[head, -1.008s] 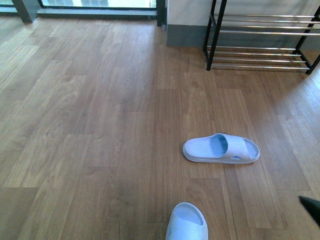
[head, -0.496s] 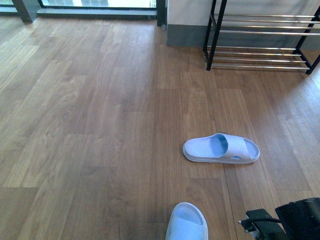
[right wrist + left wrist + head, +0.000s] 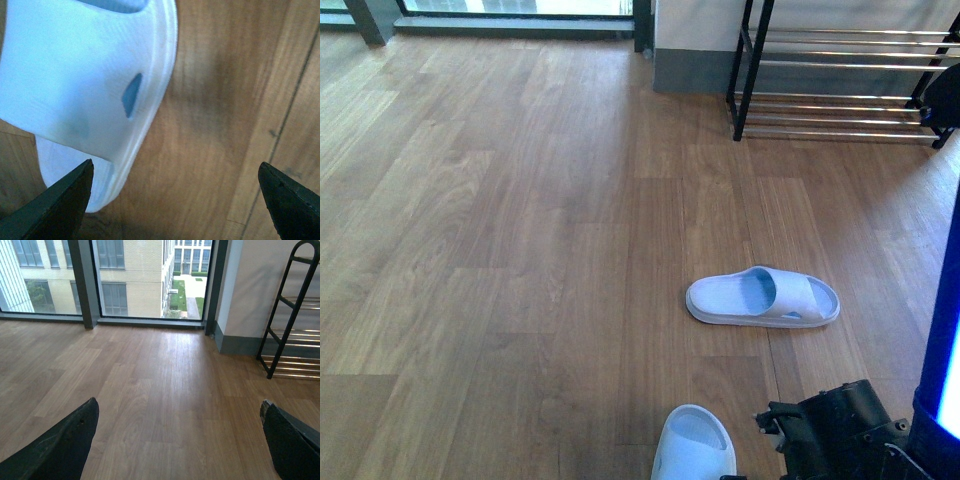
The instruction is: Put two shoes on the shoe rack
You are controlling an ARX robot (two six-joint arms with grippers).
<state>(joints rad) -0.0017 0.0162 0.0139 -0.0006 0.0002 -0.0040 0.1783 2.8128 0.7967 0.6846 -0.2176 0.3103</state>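
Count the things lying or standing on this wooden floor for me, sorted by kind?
Pale blue slides: 2
Shoe rack: 1
Total: 3

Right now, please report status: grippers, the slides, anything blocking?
Left gripper open, empty. Right gripper open, close over near slide. Far slide on floor, short of shoe rack. Nothing between them.

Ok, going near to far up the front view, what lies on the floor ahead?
Pale blue slide at the bottom edge → second pale blue slide lying sideways → shoe rack.
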